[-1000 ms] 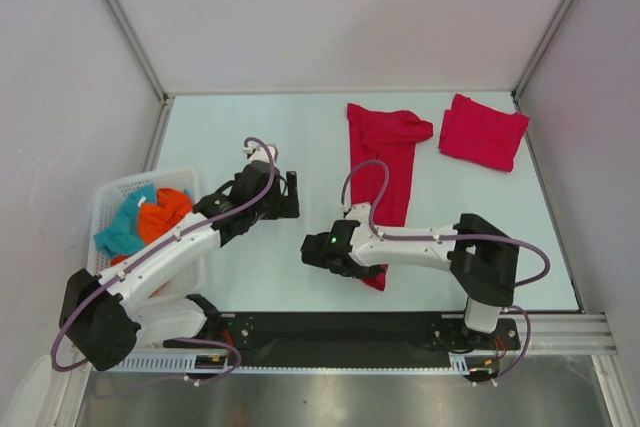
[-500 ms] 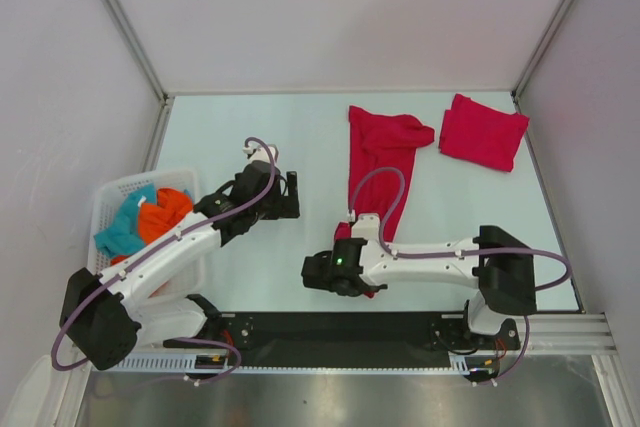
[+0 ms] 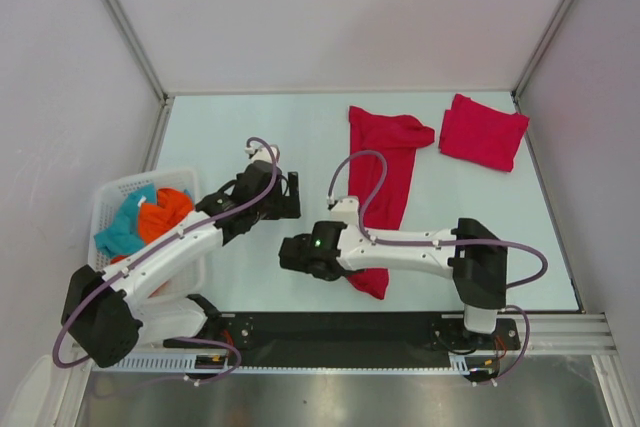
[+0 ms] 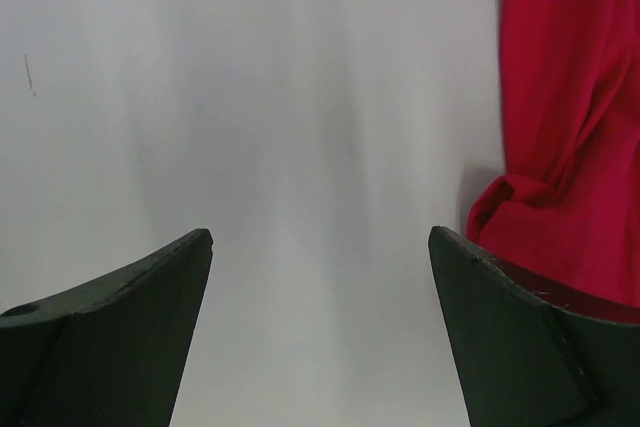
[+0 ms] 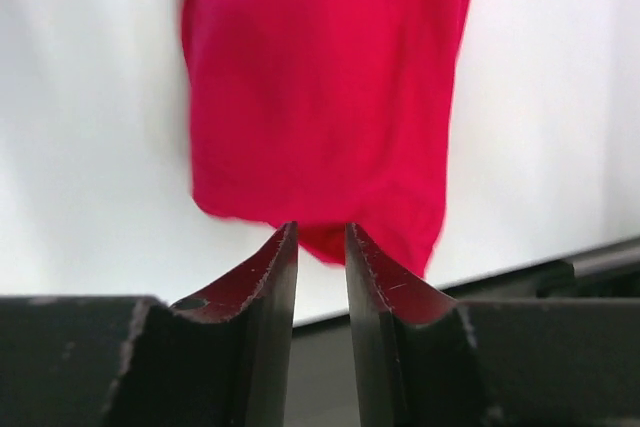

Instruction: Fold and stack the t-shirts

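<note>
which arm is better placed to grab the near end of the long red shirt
Probably right: the right fingers sit slightly apart at the near end of the long shirt; the left fingers, wide open, hover over the table off to its side.

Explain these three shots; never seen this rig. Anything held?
Two robot arms are bolted at the table's near edge. The overhead view looks down on both: left arm, right arm. The other two views come from a camera on each wrist, looking out past its own jaws. On the table: a long, partly folded red t-shirt, a folded red t-shirt at the far right, and a white basket of teal and orange clothes. Nothing is held: the left jaws stand wide open, the right jaws slightly apart with nothing between them.
</note>
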You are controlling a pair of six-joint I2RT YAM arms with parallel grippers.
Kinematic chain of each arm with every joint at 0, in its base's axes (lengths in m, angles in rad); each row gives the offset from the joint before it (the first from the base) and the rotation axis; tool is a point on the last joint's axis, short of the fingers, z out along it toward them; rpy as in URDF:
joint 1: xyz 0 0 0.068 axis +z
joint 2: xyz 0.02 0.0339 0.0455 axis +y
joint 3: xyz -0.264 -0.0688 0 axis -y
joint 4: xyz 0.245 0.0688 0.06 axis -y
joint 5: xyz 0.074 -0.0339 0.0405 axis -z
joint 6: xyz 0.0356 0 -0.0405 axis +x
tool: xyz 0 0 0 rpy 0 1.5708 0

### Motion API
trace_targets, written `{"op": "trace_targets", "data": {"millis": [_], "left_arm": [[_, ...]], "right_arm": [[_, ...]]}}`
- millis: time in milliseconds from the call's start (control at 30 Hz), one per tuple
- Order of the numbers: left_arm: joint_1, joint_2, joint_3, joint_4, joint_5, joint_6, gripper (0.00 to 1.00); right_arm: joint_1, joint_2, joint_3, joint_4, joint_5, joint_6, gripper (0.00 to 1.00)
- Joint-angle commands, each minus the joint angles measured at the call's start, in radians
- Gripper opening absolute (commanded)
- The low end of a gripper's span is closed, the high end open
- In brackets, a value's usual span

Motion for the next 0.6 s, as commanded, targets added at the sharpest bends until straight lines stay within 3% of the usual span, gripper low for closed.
{"op": "trace_targets", "data": {"millis": [0, 200, 567], "left_arm": [[-0.003, 0.021, -0.006, 0.036, 0.015, 0.006, 0.95], [-0.004, -0.006, -0.007, 0.025, -0.008, 0.006, 0.95], [0.0, -0.005, 0.034, -0.067, -0.106, -0.065, 0.95]], "right_arm": [[-0.063, 0.045, 0.086, -0.148, 0.148, -0.058, 0.31], [-0.135, 0.114, 0.085, 0.036, 0.129, -0.187, 0.31], [-0.118, 0.159, 0.126, 0.076, 0.093, -0.232, 0.31]]}}
